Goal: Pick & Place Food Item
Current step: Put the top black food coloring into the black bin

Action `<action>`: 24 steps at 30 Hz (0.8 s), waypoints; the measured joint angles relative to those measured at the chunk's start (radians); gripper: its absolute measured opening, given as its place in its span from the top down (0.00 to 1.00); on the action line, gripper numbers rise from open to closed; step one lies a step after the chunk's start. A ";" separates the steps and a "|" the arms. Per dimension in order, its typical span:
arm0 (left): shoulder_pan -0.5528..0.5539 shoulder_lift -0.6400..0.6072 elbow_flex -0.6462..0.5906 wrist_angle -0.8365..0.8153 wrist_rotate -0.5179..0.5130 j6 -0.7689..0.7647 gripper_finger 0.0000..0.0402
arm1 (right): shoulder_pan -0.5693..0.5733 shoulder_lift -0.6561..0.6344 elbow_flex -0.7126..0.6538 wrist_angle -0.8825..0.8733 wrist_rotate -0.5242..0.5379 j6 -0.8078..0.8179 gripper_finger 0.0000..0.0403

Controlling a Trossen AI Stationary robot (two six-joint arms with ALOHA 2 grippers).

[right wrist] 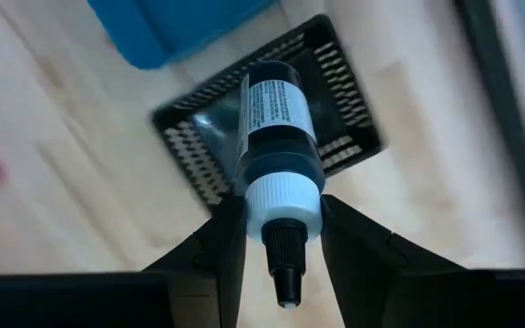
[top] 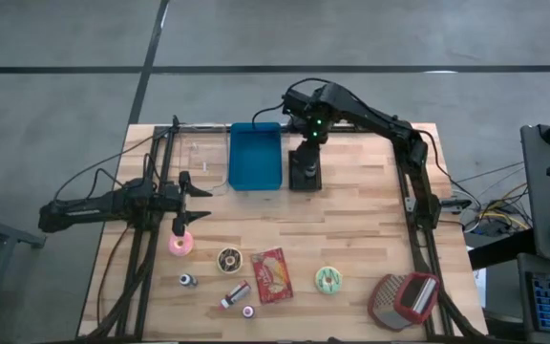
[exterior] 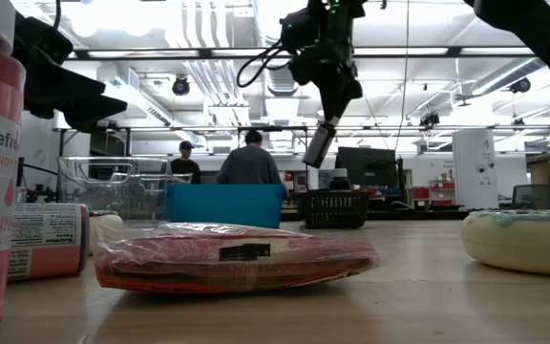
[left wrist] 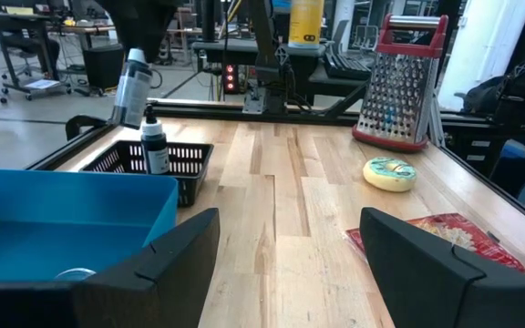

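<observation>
Right gripper (right wrist: 281, 239): jaws part-closed, pinching a small bottle (right wrist: 276, 137) at its white cap, body hanging down, high above the black basket (right wrist: 272, 150) at 12 o'clock on the counter (top: 351, 229). A second, similar bottle (left wrist: 154, 146) already stands in the basket.

To finish well: lower straight, keep the bottle vertical, clear the standing one, release only once the base is inside the walls.

Bottle: dark, white printed label, white cap, dark nozzle tip.

Left gripper (left wrist: 285, 264): jaws wide open, empty, idle at 9 o'clock.
</observation>
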 joint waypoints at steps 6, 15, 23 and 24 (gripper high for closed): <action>0.000 0.000 0.000 0.000 0.000 0.000 0.32 | 0.000 -0.002 -0.005 0.000 0.043 -0.193 0.70; 0.000 0.000 0.000 0.000 0.000 0.000 0.32 | 0.004 0.026 -0.007 0.001 0.222 -0.436 0.70; 0.000 0.000 0.000 0.000 0.001 0.000 0.32 | 0.000 0.061 -0.007 0.000 0.273 -0.423 0.69; 0.000 0.000 0.000 0.000 0.001 0.000 0.32 | 0.000 0.064 -0.007 0.000 0.273 -0.424 0.69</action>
